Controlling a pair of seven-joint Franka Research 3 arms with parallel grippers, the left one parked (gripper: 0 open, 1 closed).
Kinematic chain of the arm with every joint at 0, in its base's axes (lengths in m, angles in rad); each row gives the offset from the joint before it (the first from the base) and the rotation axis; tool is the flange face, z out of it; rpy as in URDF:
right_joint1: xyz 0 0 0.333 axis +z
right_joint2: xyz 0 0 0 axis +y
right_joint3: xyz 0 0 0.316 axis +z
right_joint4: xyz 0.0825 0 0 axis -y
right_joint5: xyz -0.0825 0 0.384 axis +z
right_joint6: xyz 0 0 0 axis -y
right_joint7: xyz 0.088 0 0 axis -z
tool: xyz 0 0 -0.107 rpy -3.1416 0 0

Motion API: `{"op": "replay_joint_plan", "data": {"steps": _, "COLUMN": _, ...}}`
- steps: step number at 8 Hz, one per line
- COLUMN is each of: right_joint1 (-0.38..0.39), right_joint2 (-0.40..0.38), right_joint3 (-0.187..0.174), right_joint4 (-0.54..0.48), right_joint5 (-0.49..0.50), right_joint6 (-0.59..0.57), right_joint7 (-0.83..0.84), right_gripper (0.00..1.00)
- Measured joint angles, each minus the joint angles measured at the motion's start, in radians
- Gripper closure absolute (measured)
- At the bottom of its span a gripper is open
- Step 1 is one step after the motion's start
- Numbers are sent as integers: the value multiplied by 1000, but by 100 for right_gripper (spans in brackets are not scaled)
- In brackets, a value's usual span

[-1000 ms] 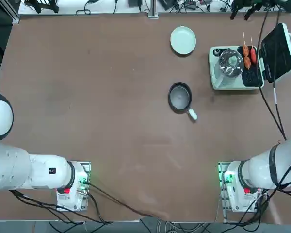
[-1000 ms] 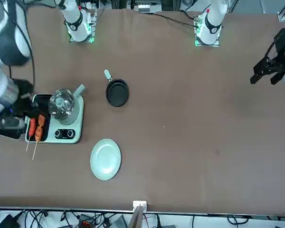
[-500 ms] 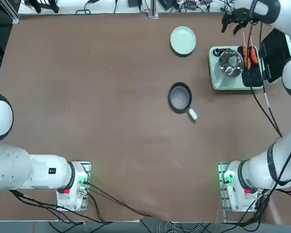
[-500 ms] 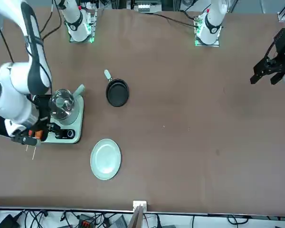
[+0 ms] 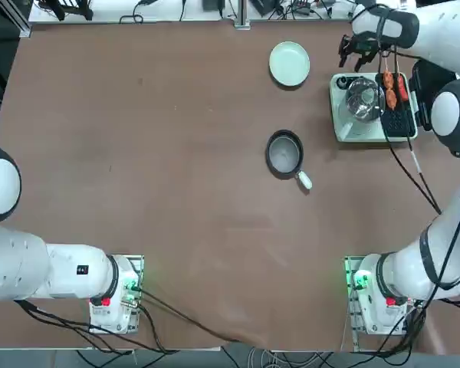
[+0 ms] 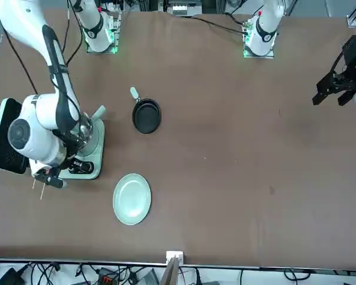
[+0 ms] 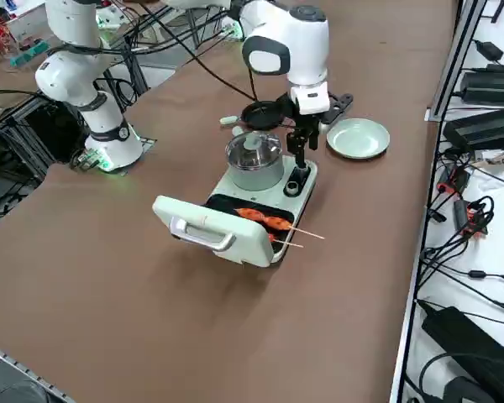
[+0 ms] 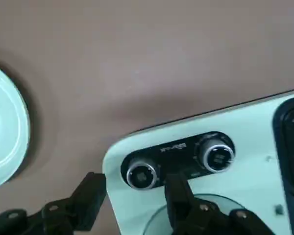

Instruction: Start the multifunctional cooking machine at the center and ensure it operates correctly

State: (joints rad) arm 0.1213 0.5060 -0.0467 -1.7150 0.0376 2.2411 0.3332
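Right wrist view: the right gripper [image 8: 135,180] has come in by the two knobs, fingers spread, holding nothing. The cooking machine [image 8: 255,181] sits at the table's far right. Turning a knob [image 8: 141,175] may come next.

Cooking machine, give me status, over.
Right gripper open at the two control knobs, nothing held. Cooking machine lid raised, glass-lidded pot on it. Skewers on the grill plate. Knobs partly blocked by the gripper.

Brown matte tabletop [image 5: 215,192], soft shadows on it.
White side surface [image 5: 176,11] beyond its 12 o'clock edge, black cables lying on it.
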Motion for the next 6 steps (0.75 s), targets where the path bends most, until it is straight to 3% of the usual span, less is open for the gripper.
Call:
{"op": "replay_joint_plan", "data": {"steps": 2, "right_joint1": 2, "right_joint2": 2, "right_joint3": -1, "right_joint4": -54, "right_joint5": 0, "right_joint6": 61, "right_joint7": 13, "right_gripper": 29}}
{"op": "replay_joint_plan", "data": {"steps": 6, "right_joint1": 1, "right_joint2": 17, "right_joint3": -3, "right_joint4": -69, "right_joint5": 0, "right_joint6": 71, "right_joint7": 16, "right_gripper": 32}}
